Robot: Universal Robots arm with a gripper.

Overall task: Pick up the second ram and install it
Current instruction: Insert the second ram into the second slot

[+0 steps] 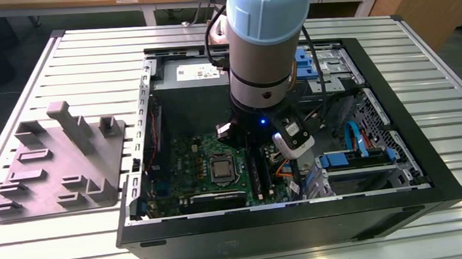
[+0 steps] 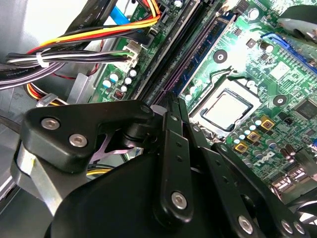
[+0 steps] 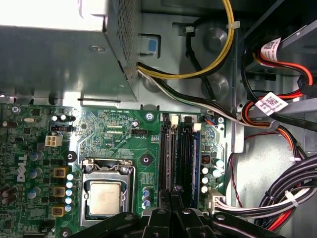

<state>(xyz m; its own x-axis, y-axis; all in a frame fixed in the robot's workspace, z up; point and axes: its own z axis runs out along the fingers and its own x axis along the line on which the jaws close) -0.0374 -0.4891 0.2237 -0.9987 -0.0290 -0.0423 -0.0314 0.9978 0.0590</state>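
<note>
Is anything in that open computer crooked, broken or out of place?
Nothing stands out. The gripper hangs inside the case over the RAM slots, beside the processor; cables lie bundled along the side.

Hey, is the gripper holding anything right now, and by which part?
Cannot be told: the gripper sits low over the green motherboard's memory slots, and its fingertips are hidden.

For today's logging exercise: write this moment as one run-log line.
arm: inside open computer case | gripper: at motherboard memory slots, beside processor socket | grey slotted block: on table outside case
</note>
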